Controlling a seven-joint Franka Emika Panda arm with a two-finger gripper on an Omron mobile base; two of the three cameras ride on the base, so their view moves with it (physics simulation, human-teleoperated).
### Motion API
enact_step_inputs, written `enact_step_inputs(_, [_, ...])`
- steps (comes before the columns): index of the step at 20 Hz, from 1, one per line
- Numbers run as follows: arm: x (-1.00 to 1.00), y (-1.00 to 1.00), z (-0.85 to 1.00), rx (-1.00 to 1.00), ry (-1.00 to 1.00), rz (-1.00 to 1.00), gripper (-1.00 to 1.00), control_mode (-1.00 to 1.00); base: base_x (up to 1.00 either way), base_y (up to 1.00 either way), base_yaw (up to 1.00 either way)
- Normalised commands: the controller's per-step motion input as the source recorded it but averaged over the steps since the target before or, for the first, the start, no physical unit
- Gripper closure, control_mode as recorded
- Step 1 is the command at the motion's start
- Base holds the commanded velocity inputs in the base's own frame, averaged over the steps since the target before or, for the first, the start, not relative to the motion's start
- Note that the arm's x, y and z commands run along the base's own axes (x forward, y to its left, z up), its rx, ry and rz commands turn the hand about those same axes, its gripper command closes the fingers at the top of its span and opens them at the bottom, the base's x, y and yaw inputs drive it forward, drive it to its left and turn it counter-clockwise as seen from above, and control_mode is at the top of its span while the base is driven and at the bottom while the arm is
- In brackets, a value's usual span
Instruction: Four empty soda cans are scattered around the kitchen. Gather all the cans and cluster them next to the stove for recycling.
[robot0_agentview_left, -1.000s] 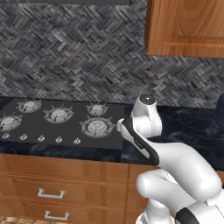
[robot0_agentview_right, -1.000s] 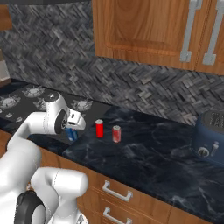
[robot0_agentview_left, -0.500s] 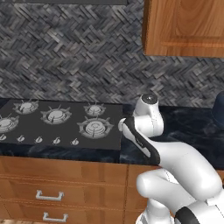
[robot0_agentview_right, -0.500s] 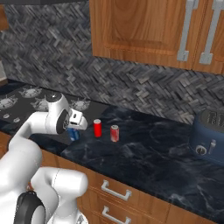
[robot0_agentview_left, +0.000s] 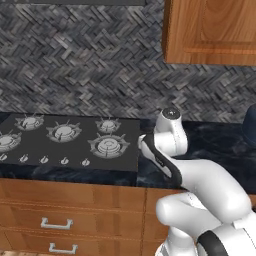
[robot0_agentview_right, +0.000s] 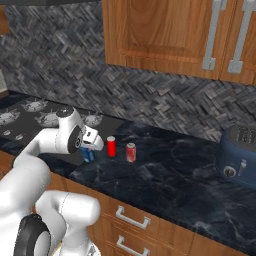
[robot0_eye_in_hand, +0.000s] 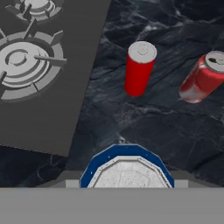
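The gripper (robot0_agentview_right: 90, 150) pinches a blue can (robot0_agentview_right: 89, 154) by its sides, low over the dark counter (robot0_agentview_right: 170, 175) just right of the stove (robot0_agentview_left: 60, 145). Two red cans (robot0_eye_in_hand: 139, 68) stand beyond. Empty, it is probably light, thin-walled and slick; a gentle mid-body hold suits.

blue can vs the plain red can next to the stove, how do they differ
The blue can sits at the hand, right under the hand camera; the plain red can stands free on the counter, farther off. The blue can is blue-walled, the red can solid red. Both are upright with silvery tops, near the stove.
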Motion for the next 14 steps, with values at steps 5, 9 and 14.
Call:
enact_step_inputs(5, [0.26, -0.14, -0.2, 0.01, -0.05, 0.0, 1.0, -1.0, 0.0, 0.0, 0.0])
enact_step_inputs(9, [0.18, -0.1, -0.29, 0.07, -0.11, 0.0, 1.0, -1.0, 0.0, 0.0, 0.0])
enact_step_inputs(14, [0.15, -0.1, -0.24, 0.07, 0.0, -0.01, 1.0, -1.0, 0.0, 0.0, 0.0])
